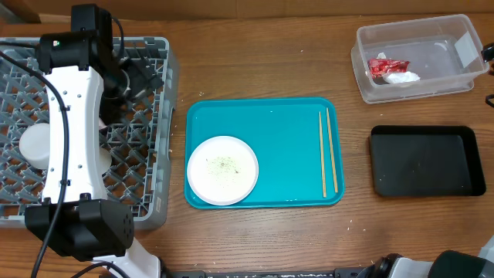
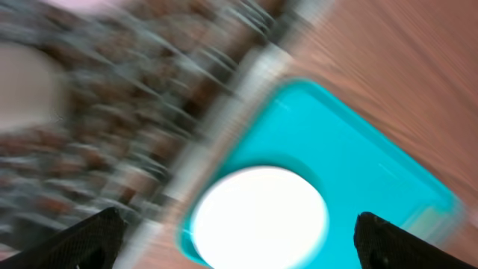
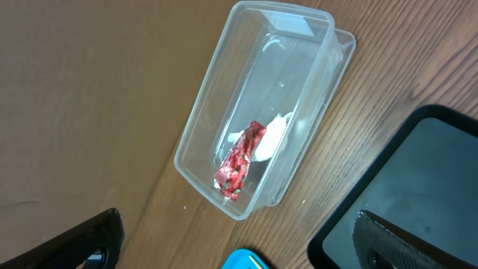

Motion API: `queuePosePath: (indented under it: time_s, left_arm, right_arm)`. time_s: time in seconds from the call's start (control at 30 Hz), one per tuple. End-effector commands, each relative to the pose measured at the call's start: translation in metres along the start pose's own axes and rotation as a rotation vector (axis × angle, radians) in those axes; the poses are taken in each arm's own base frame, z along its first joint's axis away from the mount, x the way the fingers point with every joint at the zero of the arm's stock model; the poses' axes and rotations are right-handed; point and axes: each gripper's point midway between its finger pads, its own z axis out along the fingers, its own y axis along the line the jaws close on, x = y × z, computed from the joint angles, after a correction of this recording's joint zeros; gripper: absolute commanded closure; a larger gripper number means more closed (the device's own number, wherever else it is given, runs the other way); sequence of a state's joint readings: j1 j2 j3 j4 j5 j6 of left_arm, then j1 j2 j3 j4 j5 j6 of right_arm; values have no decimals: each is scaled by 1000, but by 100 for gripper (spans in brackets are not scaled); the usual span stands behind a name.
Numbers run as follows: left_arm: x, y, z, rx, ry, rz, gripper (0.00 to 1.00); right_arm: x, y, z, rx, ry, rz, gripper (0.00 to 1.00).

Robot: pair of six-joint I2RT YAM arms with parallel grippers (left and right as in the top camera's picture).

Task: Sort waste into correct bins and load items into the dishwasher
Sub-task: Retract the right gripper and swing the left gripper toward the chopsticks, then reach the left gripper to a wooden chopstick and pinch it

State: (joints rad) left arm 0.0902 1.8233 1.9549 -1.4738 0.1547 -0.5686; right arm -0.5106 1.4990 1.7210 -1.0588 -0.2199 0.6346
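A wooden tabletop (image 1: 262, 54) is carrying everything, seen from overhead. On the left, a square grey dish rack (image 1: 164, 139) with a lattice floor is sitting under the left arm (image 1: 73, 147), which is reaching across it from the near edge. A white round dish (image 1: 32, 147) is lying inside the rack, partly hidden by the arm; which dish it is cannot be told. The left claw (image 2: 243, 243) is standing spread wide, gripping nothing, and its wrist camera is giving a blurred view of the rack's edge.

In the middle, a teal tray (image 1: 285, 131) is lying just beside the rack. A small white plate (image 1: 204, 181) is resting in the tray's near left corner, with pale food specks (image 1: 225, 163) scattered on it. Two wooden chopsticks (image 1: 328, 150) are lying side by side along the tray's right side.

At far right, a clear plastic tub (image 1: 455, 35) is holding a crinkled red wrapper (image 1: 384, 66) and a crumpled white tissue (image 1: 404, 77), which are touching each other. A shallow black tray (image 1: 428, 161) is lying nearer than the tub. The right claw (image 3: 237, 243) is hanging above the tabletop near both, fingers spread wide, gripping nothing.
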Motion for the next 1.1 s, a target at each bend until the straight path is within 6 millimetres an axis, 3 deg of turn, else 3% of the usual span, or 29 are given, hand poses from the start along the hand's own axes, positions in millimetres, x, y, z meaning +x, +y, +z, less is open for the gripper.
queuePosePath:
  time_s: [0.0,0.07,0.2,0.3,0.37,0.67,0.9,1.07]
  left_arm:
    - [49,-73,-21,370,179,168,0]
    - [74,-101,-23,443,220,288,0]
    - [124,-142,-11,431,250,466,0]
    - [159,-174,10,364,207,585,0]
    - [175,-186,31,257,146,550,2]
    - [211,-229,111,10,-188,641,8]
    - [220,-253,147,-104,-488,731,7]
    - [241,-261,180,-105,-503,764,13]
  right_arm:
    - [-6,-3,-2,16,-27,-5,0]
    - [-6,-3,-2,16,-27,-5,0]
    - [-6,-3,-2,16,-27,-5,0]
    - [-6,-3,-2,16,-27,-5,0]
    - [-6,-3,-2,16,-27,-5,0]
    - [-6,-3,-2,16,-27,-5,0]
    - [-6,-3,-2,16,-27,-5,0]
    - [-6,-3,-2,16,-27,-5,0]
